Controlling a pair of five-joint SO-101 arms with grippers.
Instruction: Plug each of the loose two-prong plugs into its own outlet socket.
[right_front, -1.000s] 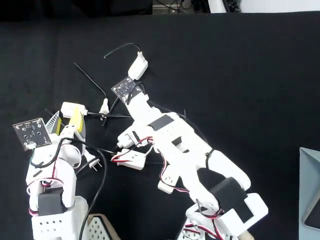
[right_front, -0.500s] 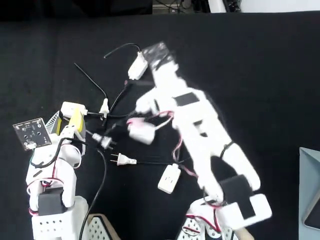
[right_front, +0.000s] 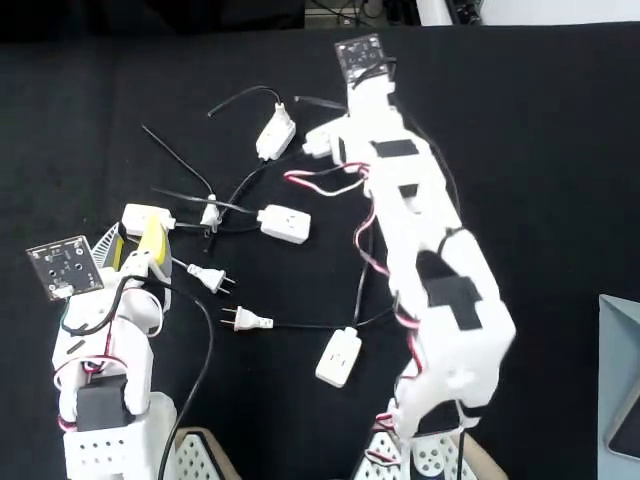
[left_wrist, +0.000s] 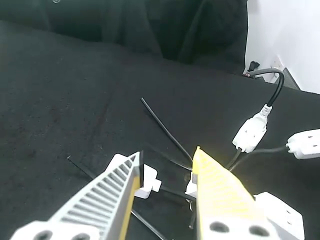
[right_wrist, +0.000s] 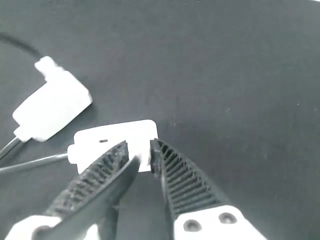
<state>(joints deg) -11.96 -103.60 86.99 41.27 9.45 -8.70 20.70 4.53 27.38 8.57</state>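
**Overhead layout, read as a clock face with 12 o'clock at the far edge of the black cloth.** We find the left arm at 8 o'clock. Its left gripper is partly open with nothing held between the fingers, and it points toward 12 o'clock. Just beyond its tips lies a small plug among thin black cords.

The right arm rises from 6 o'clock and stretches to 12 o'clock. We see the right gripper with its tips closed. The middle socket lies on the cloth.

We count four white sockets:
- The upper socket lies at 11 o'clock.
- The middle socket lies just off centre toward 10 o'clock.
- The lower socket lies at 6 o'clock, beside the right arm.
- The left socket lies by the left gripper.

Two loose two-prong plugs lie between the arms, well apart from every socket:
- The upper plug is at 8 o'clock, prongs toward 4 o'clock.
- The lower plug is at 7 o'clock, prongs toward 9 o'clock, its black cord running off toward 3 o'clock.
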